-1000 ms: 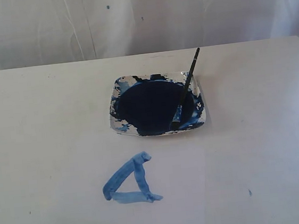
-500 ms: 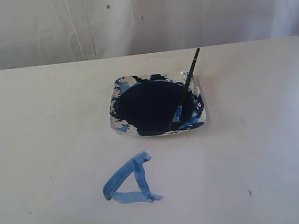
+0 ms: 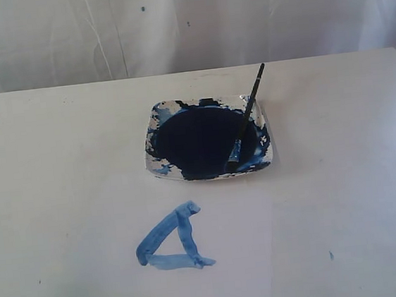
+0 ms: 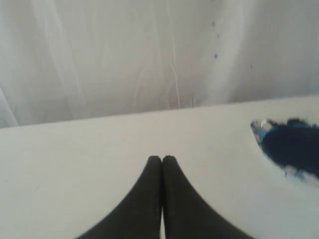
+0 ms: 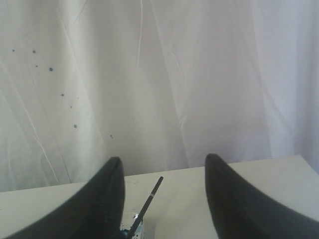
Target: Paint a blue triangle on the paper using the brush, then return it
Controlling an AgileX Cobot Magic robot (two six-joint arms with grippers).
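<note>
A light-blue triangle (image 3: 171, 241) of thick strokes sits on the white paper (image 3: 232, 272) in the near middle of the table. Behind it the black-handled brush (image 3: 246, 117) leans in the paint dish (image 3: 159, 168), tip down in the dark-blue pool, handle sticking out over the far right rim. Neither gripper shows in the exterior view. My left gripper (image 4: 162, 158) is shut with nothing in it, above bare table, the dish's edge (image 4: 259, 130) off to one side. My right gripper (image 5: 164, 167) is open and empty, with the brush handle (image 5: 149, 199) and dish rim below and between its fingers.
A white curtain (image 3: 185, 22) hangs behind the table's far edge, speckled with small paint spots. A small dark speck (image 3: 330, 255) marks the table near the right front.
</note>
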